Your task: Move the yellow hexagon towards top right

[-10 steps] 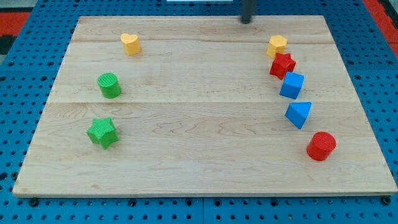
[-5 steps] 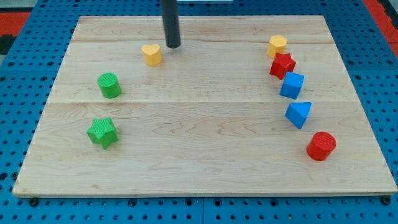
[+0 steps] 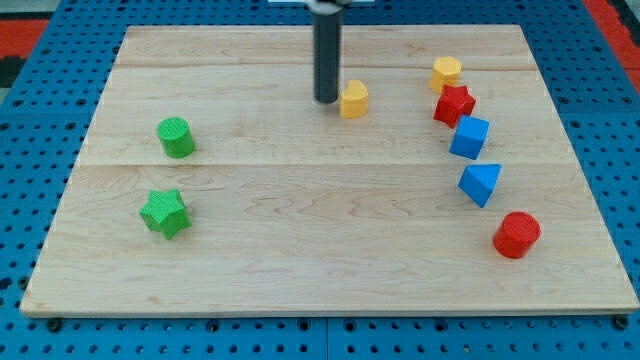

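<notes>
The yellow hexagon (image 3: 446, 73) sits near the board's upper right, at the top of a column of blocks. My tip (image 3: 327, 100) is left of it, in the upper middle of the board. A yellow heart-shaped block (image 3: 353, 99) lies just right of the tip, touching it or nearly so. The heart lies between the tip and the hexagon, well apart from the hexagon.
Below the hexagon run a red star (image 3: 454, 104), a blue cube (image 3: 469, 137), a blue triangular block (image 3: 481, 183) and a red cylinder (image 3: 517, 234). A green cylinder (image 3: 176, 137) and a green star (image 3: 164, 212) stand on the wooden board (image 3: 300, 250) at the left.
The yellow heart has slid from the upper left to the upper middle, with my tip behind it moving right. The hexagon and the other blocks have not moved.
</notes>
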`<state>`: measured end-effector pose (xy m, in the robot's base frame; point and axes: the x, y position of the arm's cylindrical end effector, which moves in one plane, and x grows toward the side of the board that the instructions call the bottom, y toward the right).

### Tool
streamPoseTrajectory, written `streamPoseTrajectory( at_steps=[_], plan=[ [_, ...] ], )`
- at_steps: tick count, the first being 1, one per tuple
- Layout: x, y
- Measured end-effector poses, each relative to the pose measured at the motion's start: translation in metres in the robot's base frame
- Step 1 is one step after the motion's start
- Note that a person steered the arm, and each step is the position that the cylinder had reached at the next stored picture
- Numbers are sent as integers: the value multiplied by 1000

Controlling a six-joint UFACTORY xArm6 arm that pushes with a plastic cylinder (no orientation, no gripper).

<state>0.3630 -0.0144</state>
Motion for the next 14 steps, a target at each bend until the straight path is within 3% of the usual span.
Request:
streamPoseTrajectory(
  at_steps=[1,3,4,5,7,8,10,11,13,14],
  plan=[
    [25,27],
    [-55,50],
    [-57,42],
    [-84,71],
    [-97,19],
    [-115,39],
    [-105,106],
    [-103,85],
    [-113,132],
    [-116,104]
  ],
)
